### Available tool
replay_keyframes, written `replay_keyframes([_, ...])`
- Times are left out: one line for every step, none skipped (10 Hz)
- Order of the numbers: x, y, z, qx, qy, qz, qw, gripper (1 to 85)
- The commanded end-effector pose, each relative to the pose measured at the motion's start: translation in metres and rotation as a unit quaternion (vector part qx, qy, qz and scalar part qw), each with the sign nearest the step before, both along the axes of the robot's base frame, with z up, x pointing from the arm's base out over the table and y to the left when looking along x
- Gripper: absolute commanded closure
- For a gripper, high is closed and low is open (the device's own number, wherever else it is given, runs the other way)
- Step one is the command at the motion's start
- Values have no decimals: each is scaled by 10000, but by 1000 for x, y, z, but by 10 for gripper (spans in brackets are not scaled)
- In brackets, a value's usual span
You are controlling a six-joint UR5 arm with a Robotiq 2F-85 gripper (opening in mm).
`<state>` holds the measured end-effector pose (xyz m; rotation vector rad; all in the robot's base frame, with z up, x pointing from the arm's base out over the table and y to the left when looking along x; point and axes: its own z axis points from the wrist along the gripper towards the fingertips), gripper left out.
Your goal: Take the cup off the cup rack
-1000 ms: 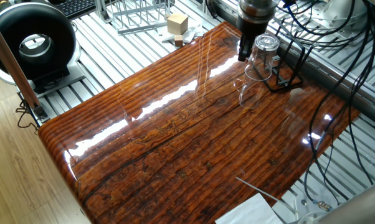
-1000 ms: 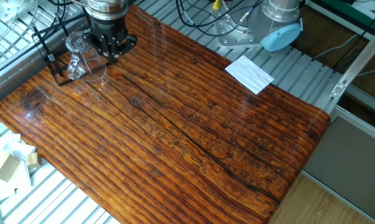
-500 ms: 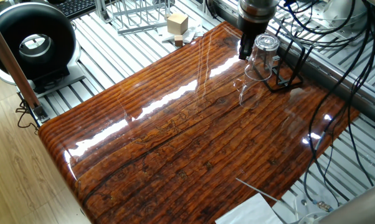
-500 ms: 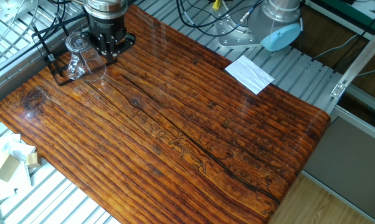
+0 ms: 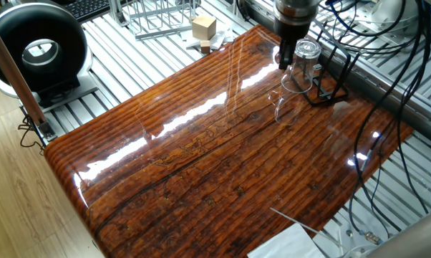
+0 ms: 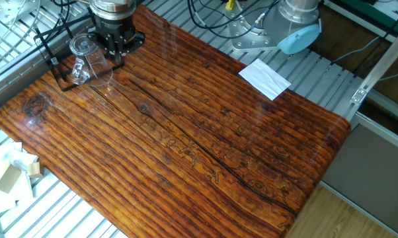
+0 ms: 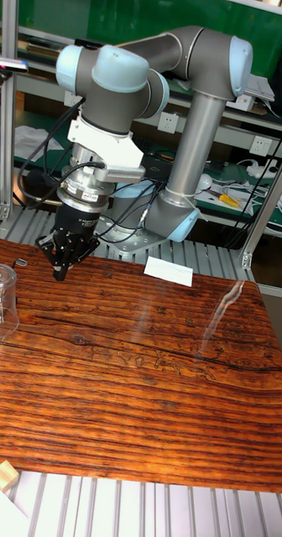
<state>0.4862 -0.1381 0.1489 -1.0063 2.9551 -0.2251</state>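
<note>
Approach step: the gripper (image 6: pixel 115 49), empty with jaws shut, hovers at the glass mug's (image 6: pixel 82 58) three o'clock on the black wire rack (image 6: pixel 53 53), and should next open, then close on it.

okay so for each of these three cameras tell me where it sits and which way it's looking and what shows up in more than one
One fixed view: high off a table corner, looking down its length toward the cup on the cup rack; only the gripper shows.
The other fixed view: high off the long side opposite the arm, facing across the table; gripper and arm base show.
Tall fixed view: low at the table's long side, facing the whole arm.
Shared: cup, gripper, white paper.
</note>
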Motion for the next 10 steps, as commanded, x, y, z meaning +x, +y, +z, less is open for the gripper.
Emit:
replay_keyframes([6, 18, 0, 353, -110, -17, 9993, 847])
replay_keyframes([5, 14, 0, 275, -93, -3, 9996, 847])
replay_keyframes([5, 4, 1, 83, -84, 6, 9999, 847])
replay_keyframes([5, -2, 2, -37, -90, -31, 9999, 847])
replay_keyframes([8, -7, 3, -129, -149, -13, 9998, 847])
replay_keyframes([13, -15, 5, -292, -236, 120, 9992, 847])
replay_keyframes([14, -25, 7, -494, -243, 157, 9984, 847])
replay_keyframes([16, -34, 8, -686, -246, 171, 9972, 843])
replay_keyframes([25, -41, 8, -849, -322, 279, 9955, 840])
replay_keyframes([33, -40, 4, -845, -383, 323, 9952, 820])
